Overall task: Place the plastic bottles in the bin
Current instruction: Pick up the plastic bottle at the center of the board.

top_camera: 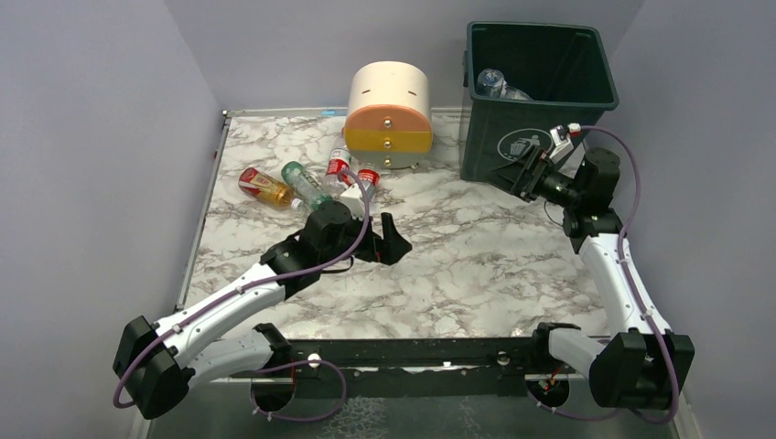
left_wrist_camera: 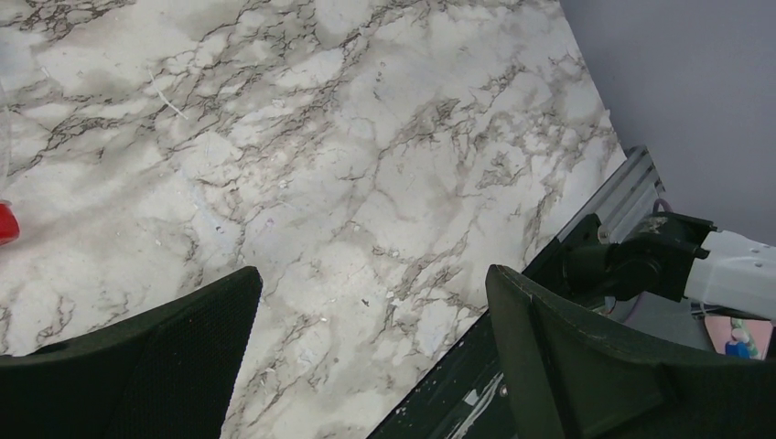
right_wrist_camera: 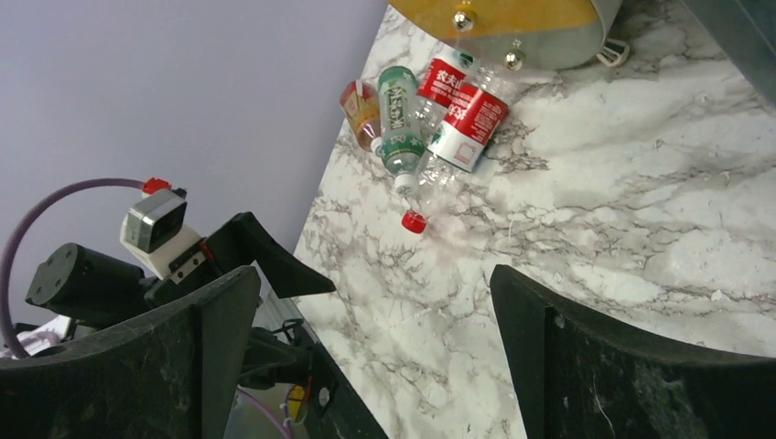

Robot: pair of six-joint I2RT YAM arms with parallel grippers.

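— Two grippers: how do they stand?
— Both gape wide and hold nothing. The left gripper (top_camera: 384,240) hangs well above the marble table (top_camera: 476,265) at the centre of the top view. The right gripper (top_camera: 518,174) sits right of centre, just in front of the bin (top_camera: 485,137).
— And the plastic bottles (top_camera: 311,183)?
— Four lie clustered just above the left gripper, before the drawer unit (top_camera: 389,114): an orange bottle (top_camera: 264,187), a green-labelled bottle (top_camera: 305,183) and two red-labelled bottles (top_camera: 338,167). A fifth, the clear bottle (top_camera: 499,84), lies inside the bin at upper right.
— Are the four touching?
— The right wrist view shows them packed side by side at top centre.
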